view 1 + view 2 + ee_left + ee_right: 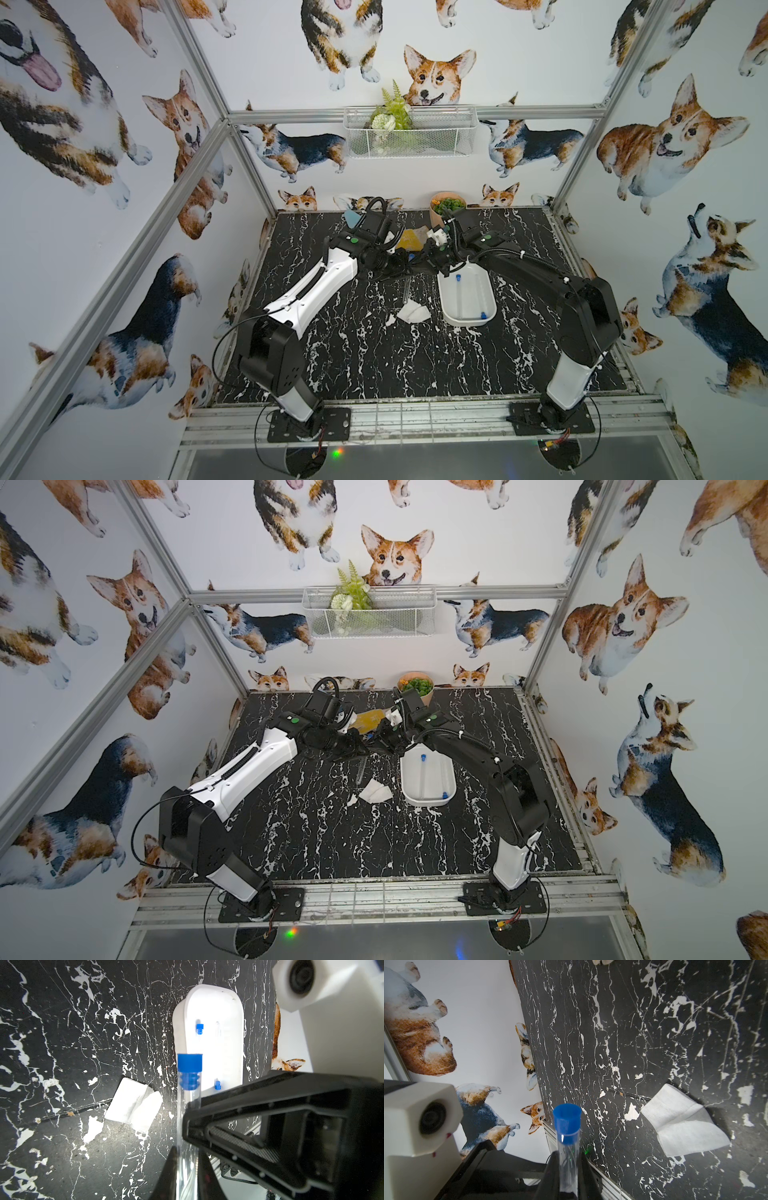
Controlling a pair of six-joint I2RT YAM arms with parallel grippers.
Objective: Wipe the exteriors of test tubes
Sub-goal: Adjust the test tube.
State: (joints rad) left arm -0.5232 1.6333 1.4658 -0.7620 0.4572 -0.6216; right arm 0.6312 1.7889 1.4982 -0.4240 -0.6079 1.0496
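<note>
Both top views — arms meet at frame centre; test tube (406, 289) runs down-frame from them, white cloth (412, 312) lying just below its lower end on the black marble table (374, 365), two other tubes (458, 291) in the white tray (443, 305) to the right. Left wrist: left gripper (188, 1172) fingers pinch the tube at bottom centre, blue cap (189, 1064) mid-frame; right gripper (187, 1120) tip presses it from the right. Right wrist — its fingers (586, 1176) clamp the same tube, bottom centre; cloth at right.
</note>
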